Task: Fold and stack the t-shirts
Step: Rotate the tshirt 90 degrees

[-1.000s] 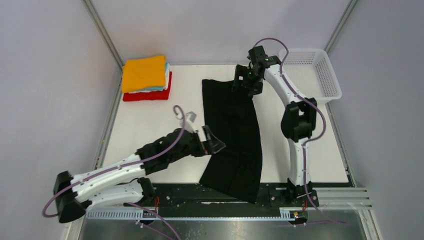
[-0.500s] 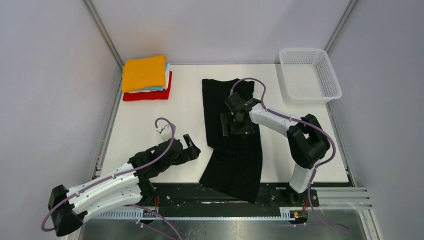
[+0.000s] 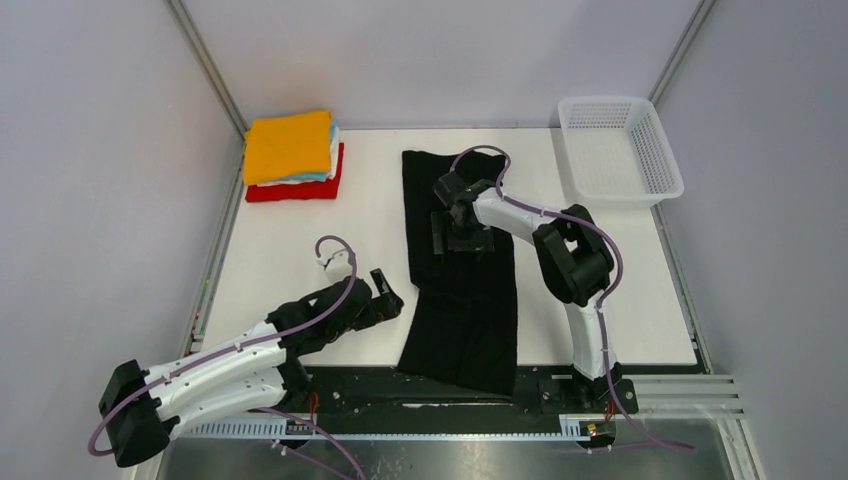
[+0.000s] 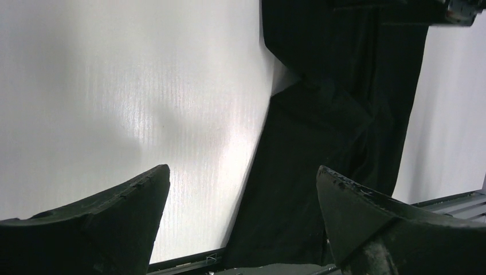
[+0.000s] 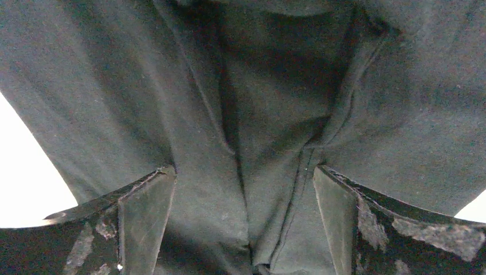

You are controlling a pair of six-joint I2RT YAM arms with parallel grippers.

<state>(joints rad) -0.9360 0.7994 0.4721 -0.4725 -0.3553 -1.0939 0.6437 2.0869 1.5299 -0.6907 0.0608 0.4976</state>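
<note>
— Where did the black t-shirt (image 3: pixel 460 290) lie?

— Down the middle of the tabletop (image 3: pixel 300 250), folded into a long strip running from the far edge to the near edge. Its near end spilled over that edge onto the dark frame.

— And the right claw (image 3: pixel 460 232)?

— It was over the far half of the strip with its jaws wide apart. In the wrist view, creased black cloth filled the space between the fingers (image 5: pixel 143 212), but nothing was pinched. Whether the tips touched the cloth could not be told.

— The left claw (image 3: pixel 386 292)?

— It was spread open and empty above the bare tabletop, just beside the strip's left edge and toward the near edge.

— What about the other shirts?

— The folded stack (image 3: pixel 290 160) sat in the far left corner. The orange shirt (image 3: pixel 288 145) was on top and the red one (image 3: pixel 295 191) at the bottom, with white and light blue edges showing between them.

— Anything else?

— A white mesh basket (image 3: pixel 657 150) stood in the far right corner, well apart from the black shirt.
</note>
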